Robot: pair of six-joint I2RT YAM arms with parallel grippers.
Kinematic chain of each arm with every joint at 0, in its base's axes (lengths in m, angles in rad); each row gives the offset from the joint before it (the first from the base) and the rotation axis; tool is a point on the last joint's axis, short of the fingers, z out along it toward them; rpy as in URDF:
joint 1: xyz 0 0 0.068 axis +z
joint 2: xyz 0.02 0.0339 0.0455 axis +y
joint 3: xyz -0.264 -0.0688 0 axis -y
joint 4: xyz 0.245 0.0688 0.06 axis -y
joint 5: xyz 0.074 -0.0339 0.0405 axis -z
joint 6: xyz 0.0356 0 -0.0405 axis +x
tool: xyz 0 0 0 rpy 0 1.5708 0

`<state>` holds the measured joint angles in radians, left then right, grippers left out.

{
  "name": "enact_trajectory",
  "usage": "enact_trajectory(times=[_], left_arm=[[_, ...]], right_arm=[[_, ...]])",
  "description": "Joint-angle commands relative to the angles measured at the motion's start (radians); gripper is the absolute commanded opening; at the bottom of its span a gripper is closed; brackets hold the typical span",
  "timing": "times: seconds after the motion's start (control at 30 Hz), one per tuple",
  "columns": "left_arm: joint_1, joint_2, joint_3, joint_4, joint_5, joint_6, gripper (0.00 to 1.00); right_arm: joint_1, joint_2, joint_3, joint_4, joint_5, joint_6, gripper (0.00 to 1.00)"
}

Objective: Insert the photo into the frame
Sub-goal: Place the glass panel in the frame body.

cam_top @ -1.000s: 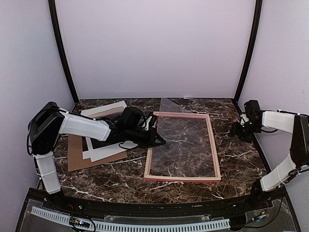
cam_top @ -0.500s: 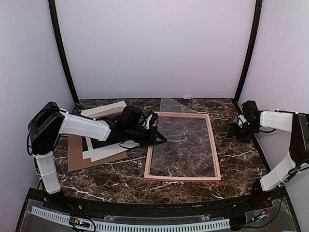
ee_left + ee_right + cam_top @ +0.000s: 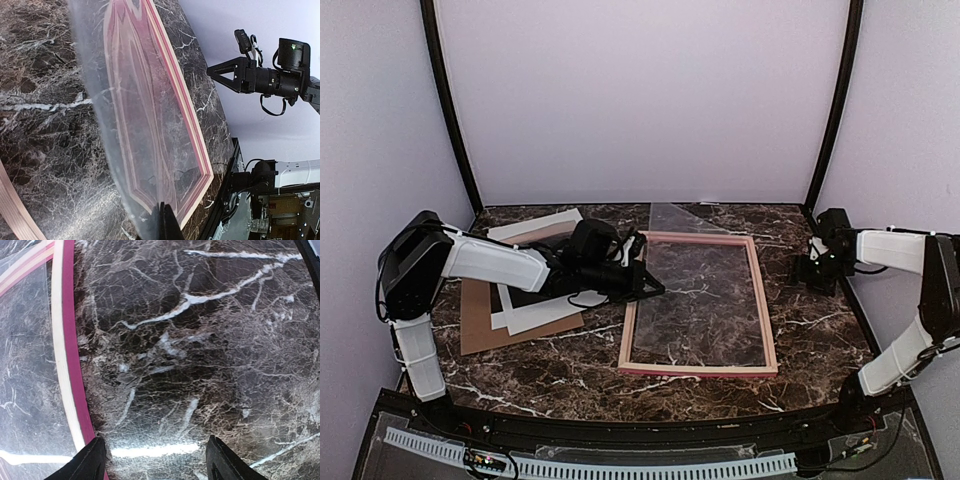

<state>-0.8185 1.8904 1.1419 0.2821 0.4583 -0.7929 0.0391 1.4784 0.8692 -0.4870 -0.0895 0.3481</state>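
lying nearest on the dark marble table is the near rail of the one frame. it rests flat, right of middle, with its long sides running away from the arms. left of it, well apart, one brown board lies flat near the table's left edge.

on that board sits the one photo, set askew. it shows a white border and a patch of dark print, and the left arm crosses over its middle and hides the rest.

there are two pincers. the left pincer reaches from above the photo to the frame's left rail. its fingers are pressed together into a single dark wedge, pinching the edge of the one clear sheet. that sheet is held over the frame's opening, with the marble veins showing through it.

on the other side, the right pincer hangs just outside the frame's right rail, toward its far end. its two fingertips stand well apart, with only bare marble between them, so it has hold of nothing.

farthest back, one corner of the clear sheet is held up in the air above the frame's far rail.
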Motion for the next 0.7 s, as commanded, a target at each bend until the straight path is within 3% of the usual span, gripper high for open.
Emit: enact_trajectory(times=[0.0, 0.67], left_arm=[[-0.007, -0.011, 0.026, 0.005, -0.01, 0.009, 0.0], [-0.006, 0.025, 0.051, 0.038, 0.085, 0.028, 0.01]], right_arm=[[0.022, 0.0, 0.001, 0.037, -0.026, -0.009, 0.7], [0.083, 0.041, -0.012, 0.074, -0.059, 0.006, 0.7]])
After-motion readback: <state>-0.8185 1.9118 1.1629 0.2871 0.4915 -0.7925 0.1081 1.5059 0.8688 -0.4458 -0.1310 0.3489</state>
